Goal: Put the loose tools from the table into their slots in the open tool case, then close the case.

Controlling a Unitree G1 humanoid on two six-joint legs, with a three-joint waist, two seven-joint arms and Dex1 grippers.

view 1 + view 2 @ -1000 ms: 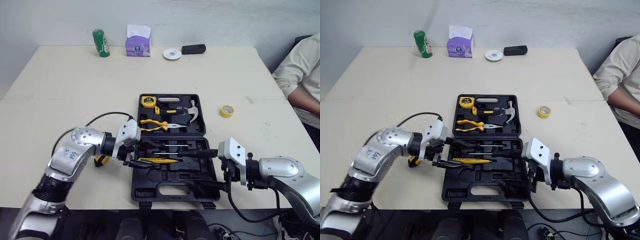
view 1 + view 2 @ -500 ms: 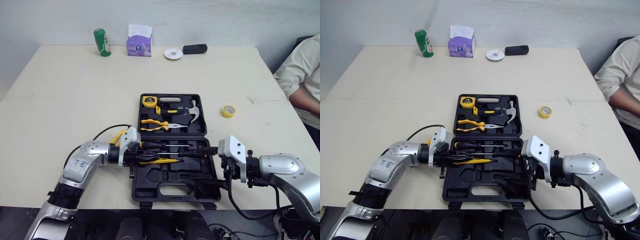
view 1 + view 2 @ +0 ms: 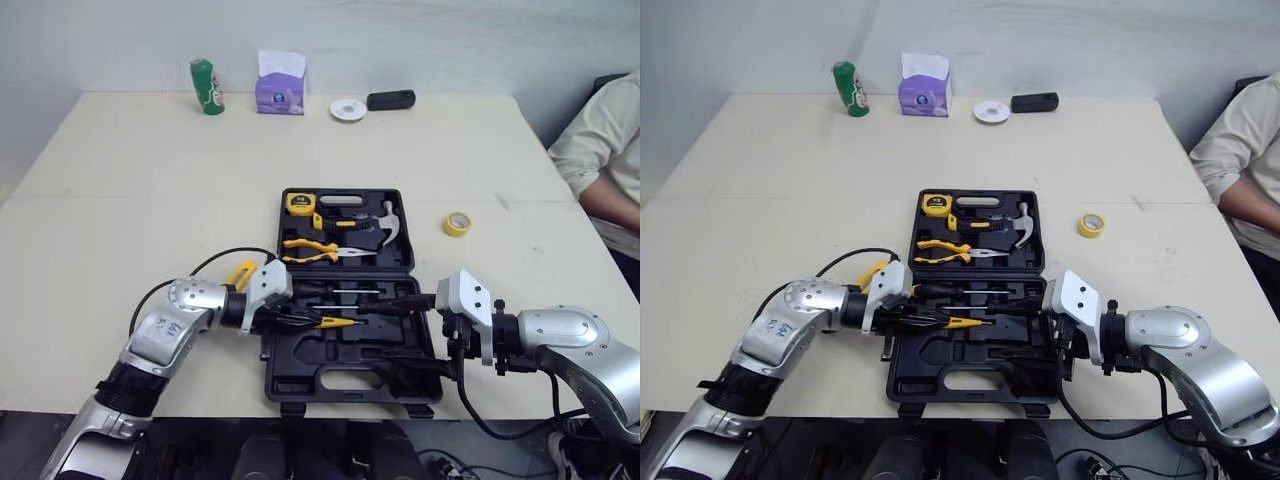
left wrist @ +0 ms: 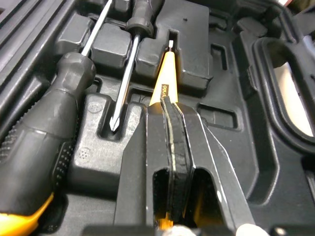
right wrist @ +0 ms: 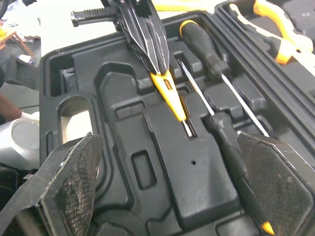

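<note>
The black tool case (image 3: pixel 300 375) lies open near the table's front edge. Its far half holds a tape measure (image 3: pixel 298 203), yellow pliers (image 3: pixel 308 250) and a hammer (image 3: pixel 384 222). Two black-handled screwdrivers (image 3: pixel 335 292) lie in the near half. My left gripper (image 3: pixel 300 320) reaches in from the case's left side, shut on a slim yellow tool (image 4: pixel 162 83) whose tip rests low over a moulded slot. My right gripper (image 3: pixel 410 337) stands open at the near half's right edge, its pads (image 5: pixel 74 182) wide apart. A loose yellow tool (image 3: pixel 240 272) lies on the table left of the case.
A yellow tape roll (image 3: pixel 456 222) lies right of the case. At the far edge stand a green bottle (image 3: pixel 206 86), a tissue box (image 3: pixel 280 82), a white disc (image 3: pixel 347 108) and a black device (image 3: pixel 388 99). A person's sleeve (image 3: pixel 600 150) sits at the right.
My left forearm has dropped to the table and the gripper has closed on the yellow tool. The right arm has stayed put.
</note>
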